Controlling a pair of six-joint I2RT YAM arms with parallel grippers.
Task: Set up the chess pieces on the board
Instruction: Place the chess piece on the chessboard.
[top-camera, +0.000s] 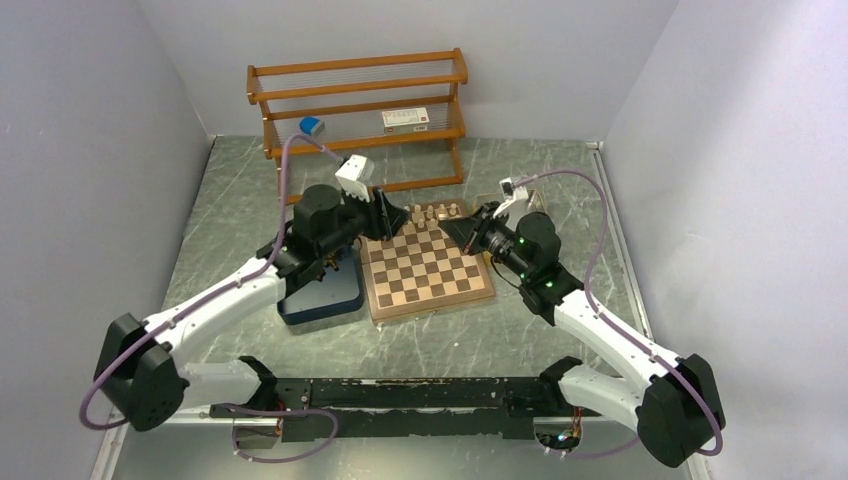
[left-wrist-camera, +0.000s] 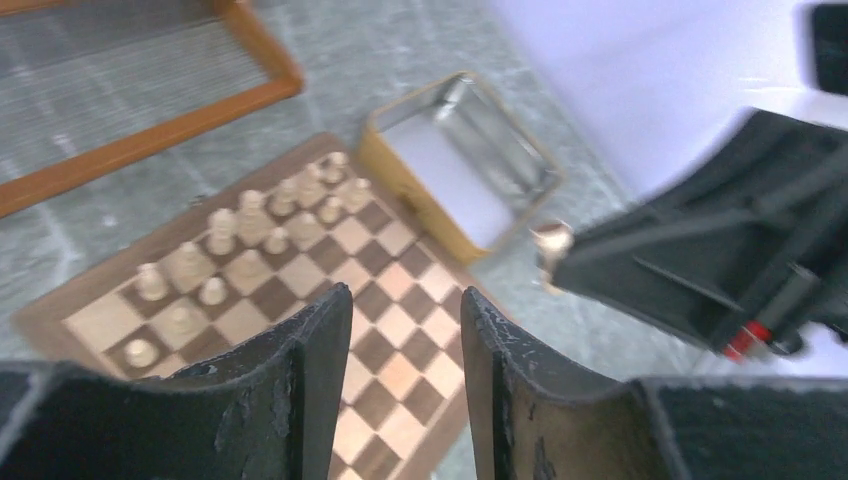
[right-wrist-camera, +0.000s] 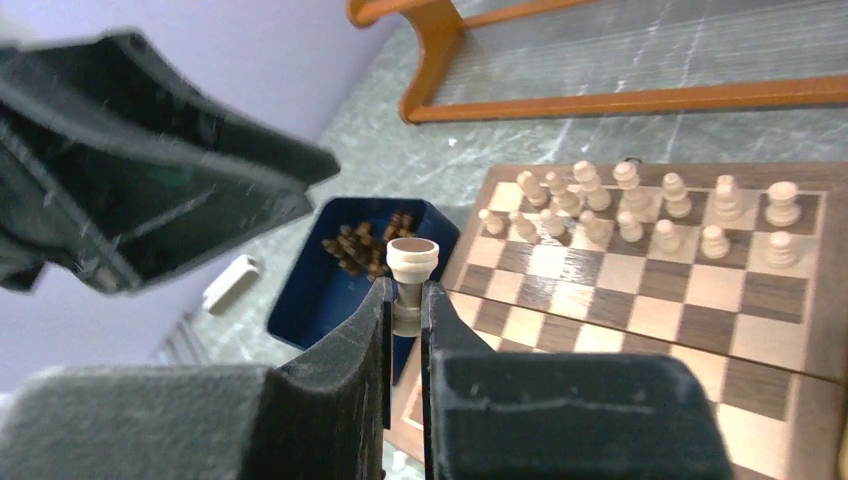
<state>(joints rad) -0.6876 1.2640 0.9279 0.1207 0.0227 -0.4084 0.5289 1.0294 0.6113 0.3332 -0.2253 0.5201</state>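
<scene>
Right fingers (right-wrist-camera: 350, 370) clamped on a cream piece (right-wrist-camera: 411, 262) near the board (top-camera: 430, 280). Left fingers (left-wrist-camera: 300, 380) apart, empty. Cream rows (right-wrist-camera: 640, 210) mostly set beyond them. Dark pieces (right-wrist-camera: 362, 247) sit in the navy tray (right-wrist-camera: 300, 305), none placed.

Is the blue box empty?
No, a little heap of dark brown chess pieces lies at the far end of the blue box, as the right wrist view shows.
</scene>
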